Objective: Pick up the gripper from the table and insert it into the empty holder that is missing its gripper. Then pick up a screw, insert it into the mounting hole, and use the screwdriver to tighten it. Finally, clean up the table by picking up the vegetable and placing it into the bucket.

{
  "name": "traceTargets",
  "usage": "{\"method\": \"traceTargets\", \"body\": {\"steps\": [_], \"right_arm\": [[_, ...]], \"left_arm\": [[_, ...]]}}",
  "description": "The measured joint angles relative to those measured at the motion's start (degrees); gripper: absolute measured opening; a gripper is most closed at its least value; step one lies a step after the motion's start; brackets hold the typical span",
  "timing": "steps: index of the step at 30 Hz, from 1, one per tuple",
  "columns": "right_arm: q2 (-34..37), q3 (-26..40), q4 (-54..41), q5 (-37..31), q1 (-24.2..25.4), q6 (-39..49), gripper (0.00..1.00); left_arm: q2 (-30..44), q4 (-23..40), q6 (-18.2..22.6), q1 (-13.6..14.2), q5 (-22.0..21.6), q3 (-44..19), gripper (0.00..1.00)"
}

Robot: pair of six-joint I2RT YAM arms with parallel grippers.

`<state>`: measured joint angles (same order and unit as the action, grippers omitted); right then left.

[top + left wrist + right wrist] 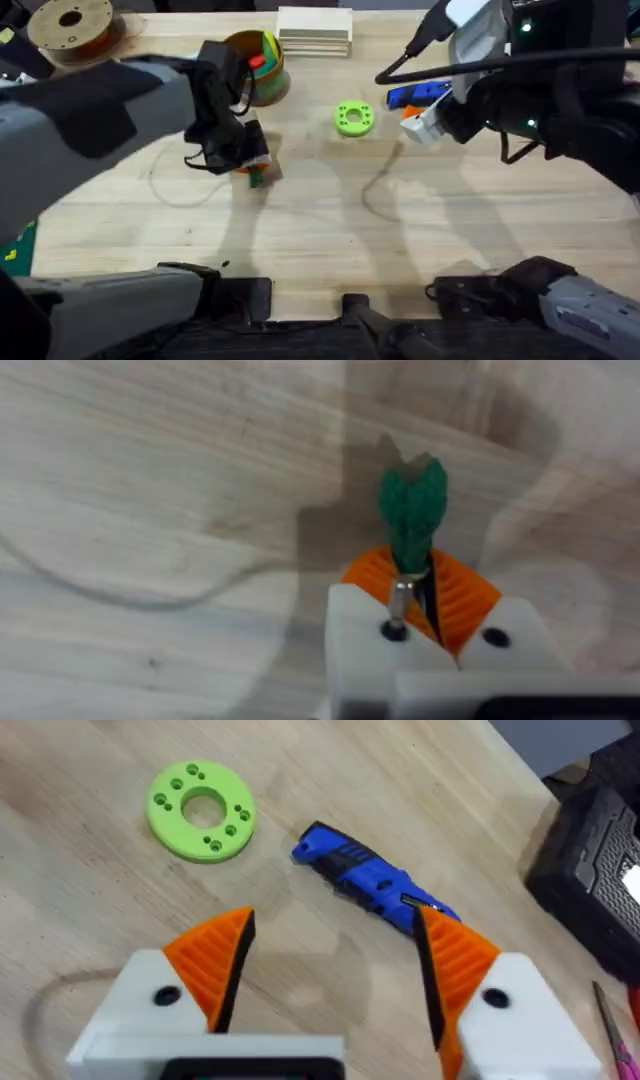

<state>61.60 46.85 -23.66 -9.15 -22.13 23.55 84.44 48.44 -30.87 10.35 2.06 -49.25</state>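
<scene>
Dark-green vegetable (pixel 412 510) is pinched upright between the left gripper (pixel 425 605)'s orange pads, above the table (pixel 330 230). The bucket (pixel 262 68) stands near the far edge, just beyond it. The right gripper (pixel 335 970) hangs spread.

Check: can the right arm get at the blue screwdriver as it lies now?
Probably yes. The right gripper hangs open just short of the screwdriver, which lies flat on bare table; the lime-green ring sits off to one side.

No text, label, brand, number or sign can be read in any of the views. The black case (pixel 600 870) near the right edge of the light wooden desk (pixel 320 240) carries a pale patch, but it is too blurred to read.
</scene>
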Motion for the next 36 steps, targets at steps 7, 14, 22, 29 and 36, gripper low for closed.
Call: {"method": "traceTargets", "body": {"steps": [7,14,22,29,36], "right_arm": [[0.00,0.00,0.02,0.00,0.00,0.02,0.916],[0.00,-0.01,0.00,0.00,0.00,0.00,0.917],[0.00,0.00,0.02,0.00,0.00,0.00,0.917],[0.00,0.00,0.02,0.00,0.00,0.00,0.916],[0.00,0.00,0.00,0.00,0.00,0.00,0.917]], "left_arm": [[0.02,11.12,0.46,0.00,1.60,-15.20,0.026],[0.02,4.80,2.21,0.00,0.19,-23.72,0.026],[2.02,-11.67,3.10,0.00,-10.32,-23.72,0.025],[8.66,-17.07,3.40,0.00,-12.46,-23.72,0.050],[14.17,-20.99,3.59,0.00,-12.67,-23.72,0.889]]}}
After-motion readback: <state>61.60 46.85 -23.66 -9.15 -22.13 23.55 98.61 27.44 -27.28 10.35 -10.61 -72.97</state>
